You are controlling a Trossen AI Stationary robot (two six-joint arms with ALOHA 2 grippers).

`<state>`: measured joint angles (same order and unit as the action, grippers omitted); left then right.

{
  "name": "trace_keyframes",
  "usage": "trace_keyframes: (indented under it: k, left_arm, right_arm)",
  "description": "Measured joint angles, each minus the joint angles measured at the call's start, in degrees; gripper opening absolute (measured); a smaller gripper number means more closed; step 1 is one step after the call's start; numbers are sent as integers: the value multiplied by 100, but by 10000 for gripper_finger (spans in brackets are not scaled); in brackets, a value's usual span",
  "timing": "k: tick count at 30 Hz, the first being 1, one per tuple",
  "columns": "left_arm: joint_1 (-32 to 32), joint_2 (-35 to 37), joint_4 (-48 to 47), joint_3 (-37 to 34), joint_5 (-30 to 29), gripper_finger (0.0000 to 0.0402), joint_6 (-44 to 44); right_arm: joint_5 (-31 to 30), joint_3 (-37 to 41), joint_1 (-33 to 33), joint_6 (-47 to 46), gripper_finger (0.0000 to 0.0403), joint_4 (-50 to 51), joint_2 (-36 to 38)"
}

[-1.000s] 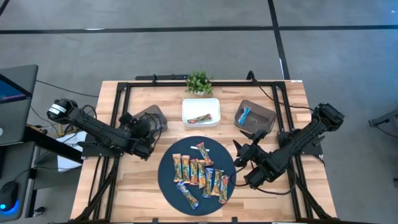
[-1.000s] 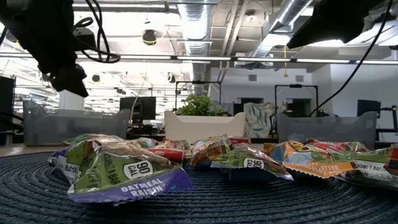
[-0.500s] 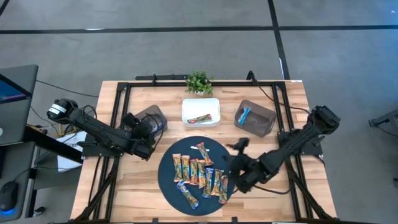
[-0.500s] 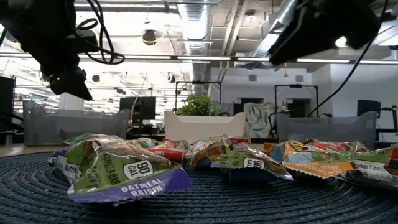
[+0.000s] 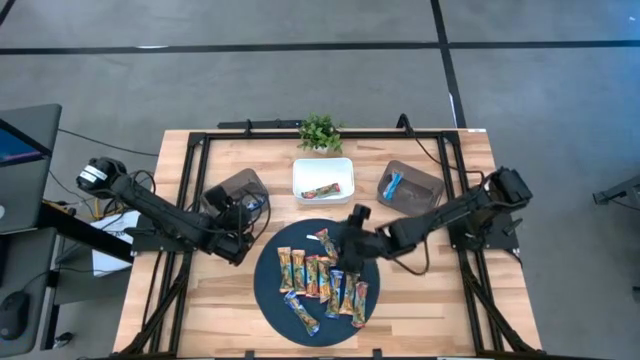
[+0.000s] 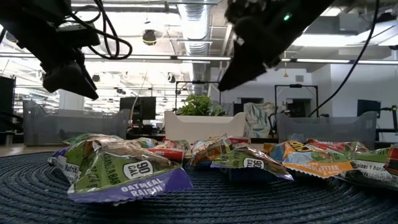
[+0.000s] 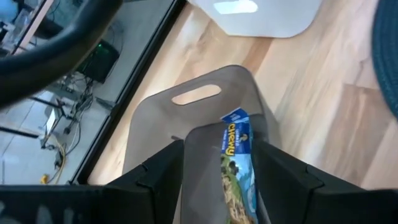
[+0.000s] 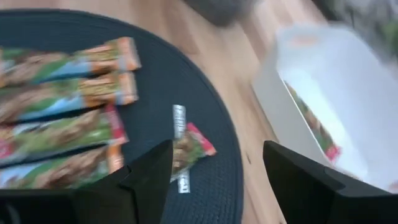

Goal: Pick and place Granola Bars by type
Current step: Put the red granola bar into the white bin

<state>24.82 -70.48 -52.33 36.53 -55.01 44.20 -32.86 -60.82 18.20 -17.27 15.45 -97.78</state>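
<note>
Granola Bars [image 5: 322,280] — crinkly foil, round woven mat [image 5: 270,290]

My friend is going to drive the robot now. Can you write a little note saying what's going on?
Left gripper: open over the left grey bin; a blue bar lies between its fingers in that bin.
Right gripper: open, empty, above the red bar on the round mat.
Done: one bar each in the white bin and right grey bin.
Left: roughly ten bars on the mat.
</note>
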Motion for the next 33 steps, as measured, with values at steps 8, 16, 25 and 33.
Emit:
trace_keyframes:
  k: [8, 16, 25, 33]
  left_arm:
    - [125, 0, 44, 0, -128, 183, -10]
    - [127, -1, 87, 2, -226, 183, -17]
    - [127, -2, 145, 7, -226, 183, -96]
    - [127, -2, 194, 7, -224, 183, -137]
  right_arm:
    - [580, -10, -147, 136, 244, -234, -177]
    - [775, -25, -135, 419, 244, -516, -595]
    - [1272, -72, -454, -98, 244, -518, -860]
    - [1518, -81, -504, -335, 244, -426, -850]
